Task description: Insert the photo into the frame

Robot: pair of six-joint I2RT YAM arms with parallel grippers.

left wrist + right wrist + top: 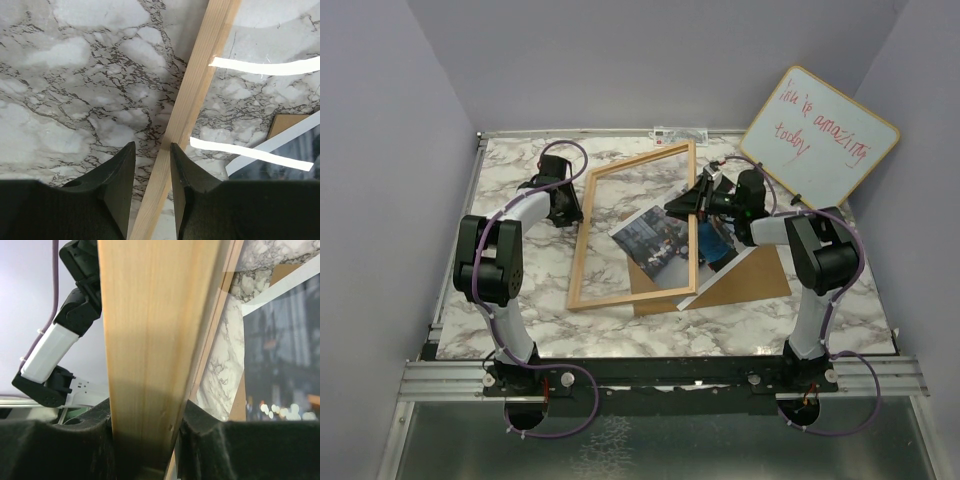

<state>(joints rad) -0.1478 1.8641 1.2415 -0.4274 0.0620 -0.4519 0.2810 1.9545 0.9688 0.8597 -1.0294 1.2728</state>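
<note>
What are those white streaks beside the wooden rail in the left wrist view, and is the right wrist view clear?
Left wrist view: the streaks are glare on the pane of the frame; the rest is sharp. Right wrist view: the frame fills it, close and soft; the photo looks dark.

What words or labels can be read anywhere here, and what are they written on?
"You is amazing today": red handwriting on the whiteboard leaning at the back right; the first word is loosely written, so that reading is less sure.
Small white label at the back edge of the table: too small to read.
The photo: no legible text.
</note>
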